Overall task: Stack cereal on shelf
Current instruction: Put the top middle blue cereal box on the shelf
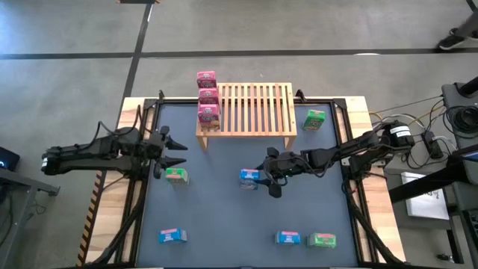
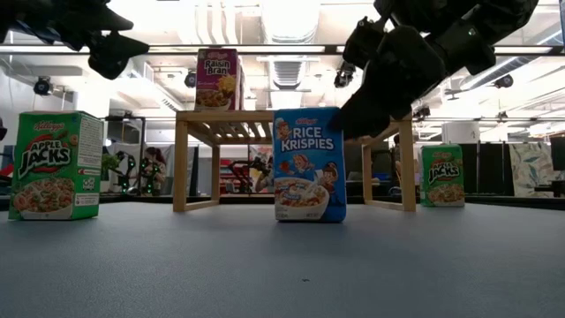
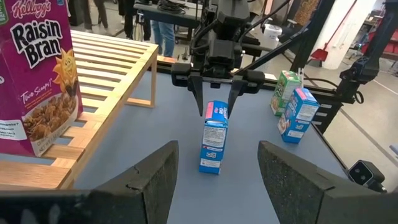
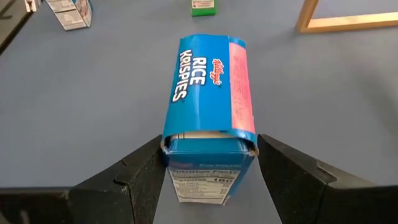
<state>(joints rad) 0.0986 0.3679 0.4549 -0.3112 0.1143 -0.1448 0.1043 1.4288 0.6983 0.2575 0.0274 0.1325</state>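
A blue cereal box (image 1: 249, 178) stands upright on the table's dark mat, in front of the wooden slatted shelf (image 1: 246, 108). My right gripper (image 4: 209, 146) reaches in from the table's right and is part open around the box's top end. Three pink boxes (image 1: 208, 97) stand in a row on the shelf's left end. My left gripper (image 1: 183, 151) hangs open above the table's left side, level and pointing right, with nothing between its fingers; a green box (image 1: 176, 175) stands just nearer than it. My right gripper has the blue box's top end (image 4: 186, 140) between its two fingers, one on the printed front and one on the back. The fingers (image 3: 200, 99) come from the table's right, slanting down. The box stays upright with its bottom (image 2: 309, 217) on the mat.
More boxes stand on the mat: a green one (image 1: 314, 119) right of the shelf, a blue one (image 1: 172, 236) near the front left, and a blue (image 1: 287, 237) and a green (image 1: 323, 240) at the front right. The shelf's slats to the right of the pink boxes are bare.
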